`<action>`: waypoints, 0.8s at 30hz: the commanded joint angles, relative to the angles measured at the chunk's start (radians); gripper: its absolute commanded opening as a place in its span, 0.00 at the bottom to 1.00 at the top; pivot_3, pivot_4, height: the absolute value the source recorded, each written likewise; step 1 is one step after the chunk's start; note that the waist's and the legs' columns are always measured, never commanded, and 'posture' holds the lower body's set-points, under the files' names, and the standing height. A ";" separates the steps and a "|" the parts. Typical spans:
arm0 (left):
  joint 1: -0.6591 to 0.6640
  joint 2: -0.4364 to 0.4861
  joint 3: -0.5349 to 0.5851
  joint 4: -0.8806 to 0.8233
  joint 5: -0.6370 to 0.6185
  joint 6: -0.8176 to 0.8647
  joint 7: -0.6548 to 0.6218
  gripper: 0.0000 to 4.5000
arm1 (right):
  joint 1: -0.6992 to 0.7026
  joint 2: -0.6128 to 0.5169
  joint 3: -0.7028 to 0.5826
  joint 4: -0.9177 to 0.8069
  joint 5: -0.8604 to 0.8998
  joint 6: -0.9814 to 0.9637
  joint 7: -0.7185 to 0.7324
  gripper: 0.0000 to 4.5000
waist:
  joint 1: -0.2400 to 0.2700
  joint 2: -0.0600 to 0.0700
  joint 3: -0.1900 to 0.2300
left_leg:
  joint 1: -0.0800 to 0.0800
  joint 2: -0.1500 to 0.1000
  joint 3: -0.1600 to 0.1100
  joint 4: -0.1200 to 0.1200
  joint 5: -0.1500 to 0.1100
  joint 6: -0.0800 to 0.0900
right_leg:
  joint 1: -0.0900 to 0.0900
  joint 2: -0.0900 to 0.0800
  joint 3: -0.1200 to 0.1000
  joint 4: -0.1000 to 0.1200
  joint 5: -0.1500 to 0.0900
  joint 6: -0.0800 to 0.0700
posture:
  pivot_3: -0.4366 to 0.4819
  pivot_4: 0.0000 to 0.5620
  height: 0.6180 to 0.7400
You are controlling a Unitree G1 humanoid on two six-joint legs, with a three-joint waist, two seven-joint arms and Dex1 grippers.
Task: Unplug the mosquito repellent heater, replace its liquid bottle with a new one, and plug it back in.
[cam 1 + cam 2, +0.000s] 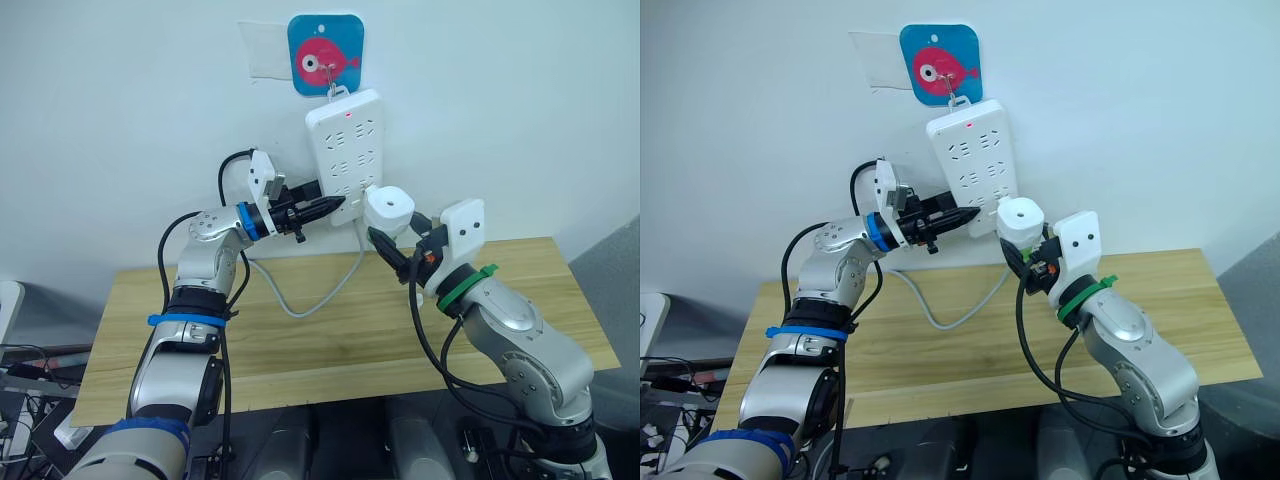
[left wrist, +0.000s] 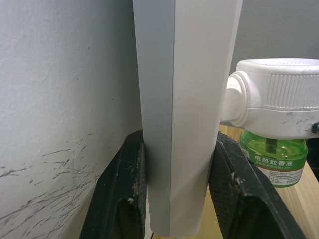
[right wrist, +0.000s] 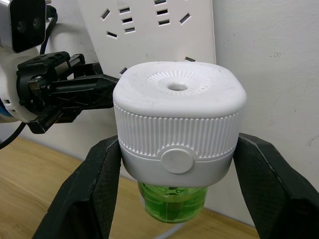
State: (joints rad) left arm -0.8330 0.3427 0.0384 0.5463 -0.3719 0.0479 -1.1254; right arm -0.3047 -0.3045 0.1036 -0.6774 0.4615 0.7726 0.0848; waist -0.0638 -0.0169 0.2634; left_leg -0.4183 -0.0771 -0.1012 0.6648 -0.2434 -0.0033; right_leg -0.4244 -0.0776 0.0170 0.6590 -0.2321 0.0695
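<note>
Gripping the mosquito repellent heater point(image 3: 178, 124) between the right hand's point(image 1: 392, 238) fingers, green liquid bottle point(image 3: 172, 199) hanging below; left hand point(image 1: 318, 210) clamped on the power strip point(image 1: 347, 150) edge beside it. Risk: pulling askew, swinging the hook-hung strip and jamming the plug.

Heater point(image 3: 179, 124): matt white ribbed plastic. Liquid bottle point(image 3: 172, 201): glossy translucent green plastic. Power strip point(image 1: 345, 155): smooth white plastic. Bench point(image 1: 330, 340): pale wood grain.
</note>
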 commanded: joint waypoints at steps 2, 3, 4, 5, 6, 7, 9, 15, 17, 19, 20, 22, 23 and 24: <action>-0.006 0.004 0.010 -0.029 -0.009 -0.004 -0.011 0.29 | -0.021 0.012 -0.003 -0.040 -0.028 -0.035 0.012 0.66 | -0.001 0.000 0.000 | 0.000 0.000 0.000 0.000 0.000 0.000 | 0.000 0.000 0.000 0.000 0.000 0.000 | 0.29 0.41 1.00; -0.009 0.004 0.010 -0.026 -0.009 -0.005 -0.011 0.29 | -0.021 0.011 -0.001 -0.042 -0.034 -0.040 0.017 0.66 | -0.001 0.000 0.000 | 0.000 0.000 0.000 0.000 0.000 0.000 | 0.000 0.000 0.000 0.000 0.000 0.000 | 0.29 0.41 1.00; -0.010 0.005 0.011 -0.026 -0.009 -0.005 -0.011 0.29 | -0.020 0.010 0.001 -0.045 -0.039 -0.043 0.021 0.66 | -0.001 0.000 0.000 | 0.000 0.000 0.000 0.000 0.000 0.000 | 0.000 0.000 0.000 0.000 0.000 0.000 | 0.29 0.41 1.00; -0.013 0.004 0.011 -0.024 -0.009 -0.005 -0.010 0.29 | -0.022 0.004 0.006 -0.046 -0.048 -0.051 0.030 0.66 | -0.001 0.000 0.000 | 0.000 0.000 0.000 0.000 0.000 0.000 | 0.000 0.000 0.000 0.000 0.000 0.000 | 0.29 0.41 1.00; -0.013 0.004 0.010 -0.024 -0.009 -0.005 -0.011 0.29 | -0.023 0.003 0.007 -0.047 -0.054 -0.055 0.035 0.66 | -0.002 0.000 0.000 | 0.000 0.000 0.000 0.000 0.000 0.000 | 0.000 0.000 0.000 0.000 0.000 0.000 | 0.29 0.41 1.00; -0.013 0.003 0.009 -0.025 -0.009 -0.005 -0.012 0.29 | -0.023 0.002 0.009 -0.047 -0.060 -0.057 0.041 0.66 | -0.002 0.000 0.000 | 0.000 0.000 0.000 0.000 0.000 0.000 | 0.000 0.000 0.000 0.000 0.000 0.000 | 0.29 0.41 1.00; -0.011 0.002 0.007 -0.029 -0.008 -0.004 -0.012 0.29 | -0.020 0.006 0.010 -0.050 -0.068 -0.061 0.045 0.66 | -0.002 0.000 0.000 | 0.000 0.000 0.000 0.000 0.000 0.000 | 0.000 0.000 0.000 0.000 0.000 0.000 | 0.29 0.41 1.00; -0.002 0.004 0.005 -0.042 -0.010 0.001 -0.015 0.29 | -0.013 0.027 0.015 -0.057 -0.090 -0.067 0.051 0.66 | -0.002 0.000 0.000 | 0.000 0.000 0.000 0.000 0.000 0.000 | 0.000 0.000 0.000 0.000 0.000 0.000 | 0.29 0.40 1.00; -0.002 0.005 0.005 -0.043 -0.010 0.002 -0.016 0.29 | -0.013 0.035 0.015 -0.059 -0.094 -0.069 0.053 0.66 | -0.003 0.000 0.000 | 0.000 0.000 0.000 0.000 0.000 0.000 | 0.000 0.000 0.000 0.000 0.000 0.000 | 0.29 0.40 1.00; -0.004 0.005 0.005 -0.042 -0.010 0.002 -0.016 0.29 | -0.012 0.039 0.015 -0.061 -0.098 -0.065 0.053 0.66 | -0.003 0.000 0.000 | 0.000 0.000 0.000 0.000 0.000 0.000 | 0.000 0.000 0.000 0.000 0.000 0.000 | 0.29 0.40 1.00; -0.005 0.005 0.005 -0.042 -0.010 0.002 -0.016 0.29 | -0.011 0.040 0.016 -0.061 -0.100 -0.065 0.053 0.66 | -0.003 0.000 0.000 | 0.000 0.000 0.000 0.000 0.000 0.000 | 0.000 0.000 0.000 0.000 0.000 0.000 | 0.29 0.40 1.00; -0.003 0.004 0.005 -0.045 -0.010 0.003 -0.016 0.29 | -0.010 0.049 0.014 -0.060 -0.103 -0.068 0.050 0.66 | -0.003 0.000 0.000 | 0.000 0.000 0.000 0.000 0.000 0.000 | 0.000 0.000 0.000 0.000 0.000 0.000 | 0.29 0.39 1.00; -0.003 0.004 0.005 -0.047 -0.010 0.004 -0.016 0.29 | -0.010 0.052 0.013 -0.060 -0.105 -0.070 0.050 0.66 | -0.003 0.000 0.000 | 0.000 0.000 0.000 0.000 0.000 0.000 | 0.000 0.000 0.000 0.000 0.000 0.000 | 0.29 0.39 1.00; -0.002 0.004 0.004 -0.048 -0.010 0.004 -0.017 0.29 | -0.010 0.054 0.012 -0.061 -0.106 -0.072 0.051 0.66 | -0.003 0.000 0.000 | 0.000 0.000 0.000 0.000 0.000 0.000 | 0.000 0.000 0.000 0.000 0.000 0.000 | 0.29 0.39 1.00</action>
State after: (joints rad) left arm -0.8318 0.3488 0.0412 0.5419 -0.3712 0.0541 -1.1287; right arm -0.3035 -0.2602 0.1191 -0.6859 0.3601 0.7324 0.1320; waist -0.0668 -0.0168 0.2634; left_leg -0.4183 -0.0770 -0.1012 0.6648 -0.2433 -0.0034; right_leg -0.4248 -0.0776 0.0171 0.6592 -0.2321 0.0695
